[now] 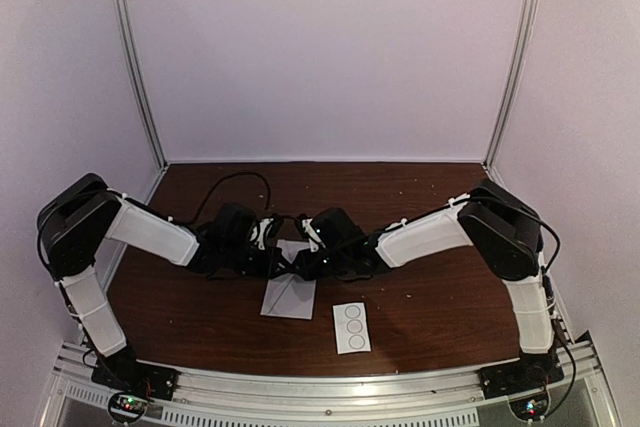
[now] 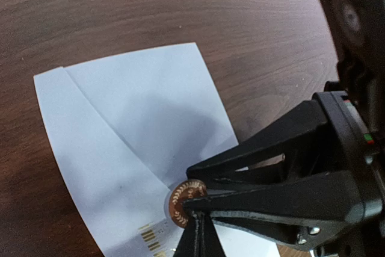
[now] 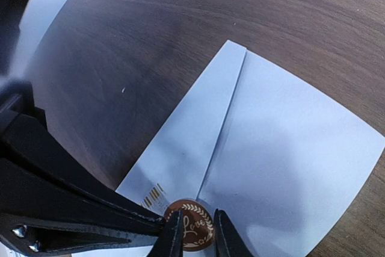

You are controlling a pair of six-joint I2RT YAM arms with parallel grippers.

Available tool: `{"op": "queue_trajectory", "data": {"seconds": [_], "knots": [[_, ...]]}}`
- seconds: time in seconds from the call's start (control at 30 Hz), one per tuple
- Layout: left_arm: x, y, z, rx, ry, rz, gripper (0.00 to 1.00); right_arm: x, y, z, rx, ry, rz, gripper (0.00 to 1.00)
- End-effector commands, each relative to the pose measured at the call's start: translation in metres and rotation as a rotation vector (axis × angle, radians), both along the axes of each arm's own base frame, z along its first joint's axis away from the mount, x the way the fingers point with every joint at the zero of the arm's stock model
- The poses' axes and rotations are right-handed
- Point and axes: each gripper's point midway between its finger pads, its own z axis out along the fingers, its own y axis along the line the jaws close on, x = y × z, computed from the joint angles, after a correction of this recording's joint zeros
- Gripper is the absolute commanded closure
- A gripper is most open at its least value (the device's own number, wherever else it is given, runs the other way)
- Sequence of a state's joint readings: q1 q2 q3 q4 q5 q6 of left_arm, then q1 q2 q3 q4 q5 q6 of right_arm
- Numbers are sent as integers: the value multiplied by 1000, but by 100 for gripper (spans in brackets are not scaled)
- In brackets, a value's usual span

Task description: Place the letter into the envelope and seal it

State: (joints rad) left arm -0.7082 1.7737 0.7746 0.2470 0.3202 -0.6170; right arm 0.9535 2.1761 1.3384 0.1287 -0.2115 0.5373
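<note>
The pale envelope (image 1: 287, 297) lies flat on the brown table, its pointed flap folded down; it fills the left wrist view (image 2: 138, 112) and the right wrist view (image 3: 283, 142). A round brown "Love" seal sticker (image 3: 198, 218) sits at the flap's tip (image 2: 179, 200). My left gripper (image 2: 198, 218) is shut, its tip at the sticker's edge. My right gripper (image 3: 197, 234) is slightly open, both fingertips standing on the sticker. The two grippers meet over the envelope's middle, left gripper (image 1: 282, 257) and right gripper (image 1: 301, 259). No letter shows.
A small white sticker strip (image 1: 351, 327) with three circles lies right of the envelope near the front edge. Pale walls and metal posts enclose the table (image 1: 430, 297). Both forearms stretch inward across the table's middle.
</note>
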Motion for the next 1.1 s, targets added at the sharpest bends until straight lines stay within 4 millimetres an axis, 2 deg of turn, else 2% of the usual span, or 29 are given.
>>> {"op": "queue_trajectory", "data": {"seconds": [0.0, 0.27, 0.43, 0.7, 0.9, 0.97, 1.07], "knots": [[12, -9, 5, -36, -29, 13, 100, -15, -31, -61, -185, 88, -18, 80], [13, -7, -5, -27, -18, 31, 100, -16, -29, -61, -180, 92, -11, 80], [11, 0, -20, 25, 8, 47, 100, -16, -29, -57, -176, 87, -12, 80], [-5, 19, -48, 103, 86, 71, 100, -11, -26, -28, -134, 53, -24, 71], [-14, 23, -59, 117, 118, 64, 100, -7, -32, -2, -102, 27, -51, 63], [-15, 24, -61, 119, 122, 64, 100, -5, -35, 6, -79, 28, -63, 63], [-17, 25, -61, 117, 125, 63, 100, -10, -35, 22, -4, 35, -52, 71]]}}
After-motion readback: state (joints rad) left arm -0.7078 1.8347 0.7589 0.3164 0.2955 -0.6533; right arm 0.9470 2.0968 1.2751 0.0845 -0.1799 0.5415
